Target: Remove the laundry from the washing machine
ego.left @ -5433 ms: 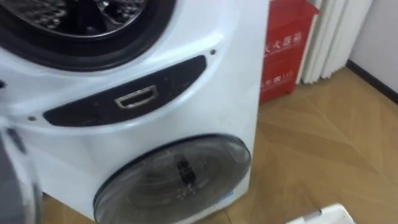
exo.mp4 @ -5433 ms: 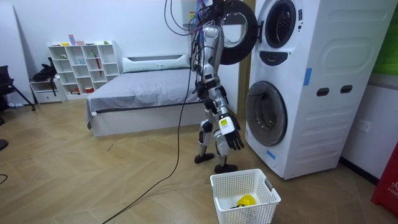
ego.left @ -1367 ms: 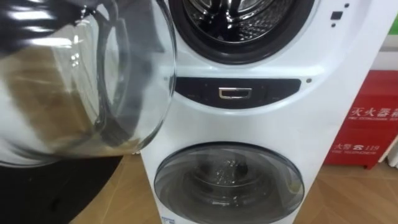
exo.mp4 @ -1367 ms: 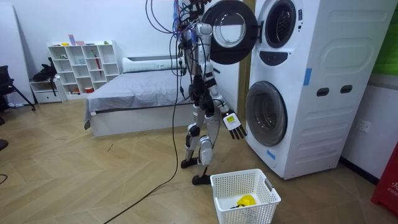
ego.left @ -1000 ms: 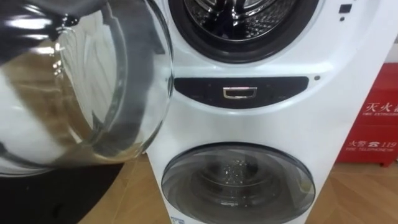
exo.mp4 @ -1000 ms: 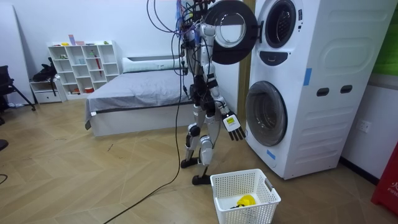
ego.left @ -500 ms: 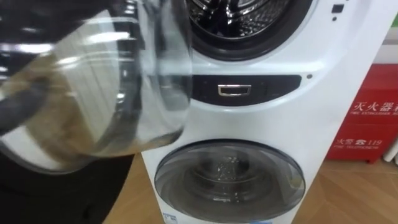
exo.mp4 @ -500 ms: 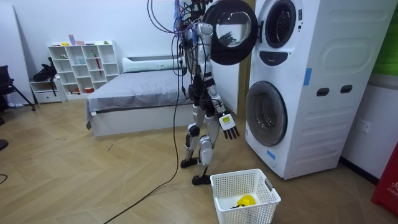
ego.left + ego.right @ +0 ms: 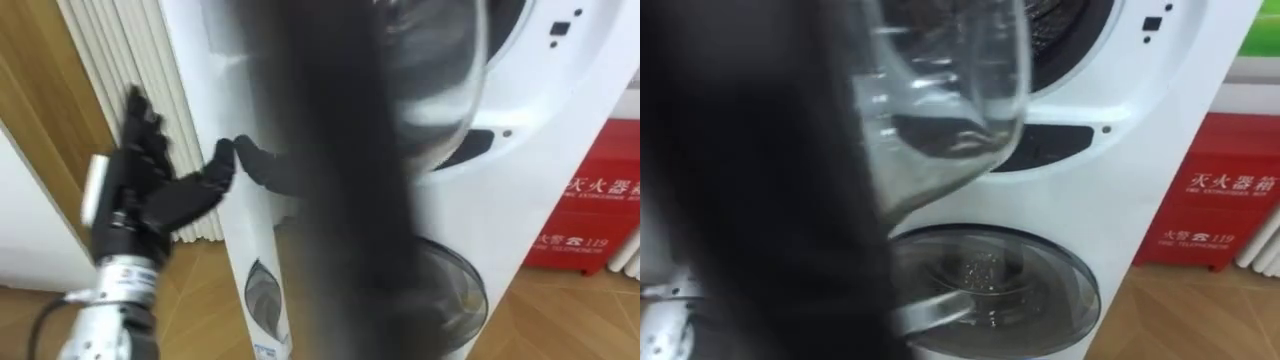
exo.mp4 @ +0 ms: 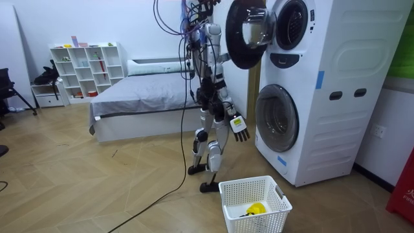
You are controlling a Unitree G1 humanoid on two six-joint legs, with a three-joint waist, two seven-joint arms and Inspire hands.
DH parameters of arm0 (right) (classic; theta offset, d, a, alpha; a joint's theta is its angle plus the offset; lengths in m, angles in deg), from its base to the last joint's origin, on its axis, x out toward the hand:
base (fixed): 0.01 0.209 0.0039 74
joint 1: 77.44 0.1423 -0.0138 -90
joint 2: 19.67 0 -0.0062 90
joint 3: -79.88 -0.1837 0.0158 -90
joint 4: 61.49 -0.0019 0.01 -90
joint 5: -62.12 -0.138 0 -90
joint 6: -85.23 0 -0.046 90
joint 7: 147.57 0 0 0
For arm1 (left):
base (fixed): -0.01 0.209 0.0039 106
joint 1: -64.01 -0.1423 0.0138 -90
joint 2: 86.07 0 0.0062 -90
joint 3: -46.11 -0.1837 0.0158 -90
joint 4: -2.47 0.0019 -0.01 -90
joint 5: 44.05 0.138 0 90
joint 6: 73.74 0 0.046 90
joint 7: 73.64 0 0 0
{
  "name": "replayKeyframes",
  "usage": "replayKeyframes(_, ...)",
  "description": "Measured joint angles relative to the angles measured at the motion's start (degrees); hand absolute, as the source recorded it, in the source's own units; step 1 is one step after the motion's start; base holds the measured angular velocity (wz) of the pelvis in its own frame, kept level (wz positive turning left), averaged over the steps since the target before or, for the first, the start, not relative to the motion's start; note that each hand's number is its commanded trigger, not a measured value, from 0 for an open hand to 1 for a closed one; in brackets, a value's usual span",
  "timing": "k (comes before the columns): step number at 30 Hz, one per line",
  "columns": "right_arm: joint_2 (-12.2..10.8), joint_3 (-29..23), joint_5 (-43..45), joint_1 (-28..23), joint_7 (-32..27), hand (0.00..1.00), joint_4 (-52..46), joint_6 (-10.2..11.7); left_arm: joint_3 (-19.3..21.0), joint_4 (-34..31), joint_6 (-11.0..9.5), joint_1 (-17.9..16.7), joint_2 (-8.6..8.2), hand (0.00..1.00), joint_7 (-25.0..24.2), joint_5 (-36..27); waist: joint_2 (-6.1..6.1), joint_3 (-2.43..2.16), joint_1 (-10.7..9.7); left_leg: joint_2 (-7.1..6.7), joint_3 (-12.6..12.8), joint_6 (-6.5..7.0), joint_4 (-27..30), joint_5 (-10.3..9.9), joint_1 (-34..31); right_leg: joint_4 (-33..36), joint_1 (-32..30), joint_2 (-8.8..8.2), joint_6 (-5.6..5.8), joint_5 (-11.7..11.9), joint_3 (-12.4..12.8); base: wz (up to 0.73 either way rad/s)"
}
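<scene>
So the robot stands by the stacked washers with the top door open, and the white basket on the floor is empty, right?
Not empty: the room view shows a yellow item lying in the basket. The rest holds: the robot stands by the washers and the top door is open.

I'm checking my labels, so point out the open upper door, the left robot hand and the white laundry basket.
open upper door (image 10: 251, 31), room view, on its round glass.
left robot hand (image 9: 145, 205), left eye view, on the middle of the hand.
white laundry basket (image 10: 265, 220), room view, on its front wall.
</scene>
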Motion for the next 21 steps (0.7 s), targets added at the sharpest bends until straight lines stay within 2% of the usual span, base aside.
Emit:
replayKeyframes(4,0.01,0.7,-0.08,-0.09,0.13,0.0,0.05,-0.05,-1.74,3.35,0.08,0.0,-0.03,0.0,-0.95,0.4,0.01,-0.02,-1.16,-0.01,0.58,0.0,-0.01,0.0,0.07,0.06,-0.28,0.09,0.01,-0.01,0.8,-0.09)
replayKeyframes(7,0.01,0.92,-0.08,0.35,0.36,0.0,0.53,-0.02,-3.14,4.23,1.11,0.28,-0.32,0.0,-0.94,1.29,0.03,-0.04,-1.62,0.04,0.68,-0.01,0.01,0.01,0.25,0.18,-0.53,0.15,0.0,-0.01,1.1,-0.03)
replayKeyframes(11,-0.08,1.74,-0.08,1.36,0.98,0.0,1.49,-0.04,-3.36,4.0,2.22,1.06,-1.86,0.0,-0.64,3.72,0.07,-0.07,-2.27,0.1,0.68,-0.03,0.0,0.02,0.01,0.22,-0.77,0.18,-0.02,0.02,1.27,0.03)
replayKeyframes(16,-0.67,1.63,0.34,1.62,2.03,0.0,1.53,-0.26,-3.34,3.98,5.6,3.2,-2.2,0.0,0.23,7.1,0.08,-0.05,-3.04,0.04,0.54,0.0,0.13,0.04,-0.21,0.16,-1.12,0.11,-0.01,0.16,1.23,0.03)
replayKeyframes(21,-0.54,0.84,-0.15,2.15,2.68,0.0,1.93,-1.24,-2.91,4.01,9.77,5.74,-2.65,0.0,1.53,12.53,1.01,0.28,-5.03,-0.02,0.75,0.3,0.94,0.21,-1.38,-0.83,-1.26,0.14,0.09,1.28,1.88,0.04)
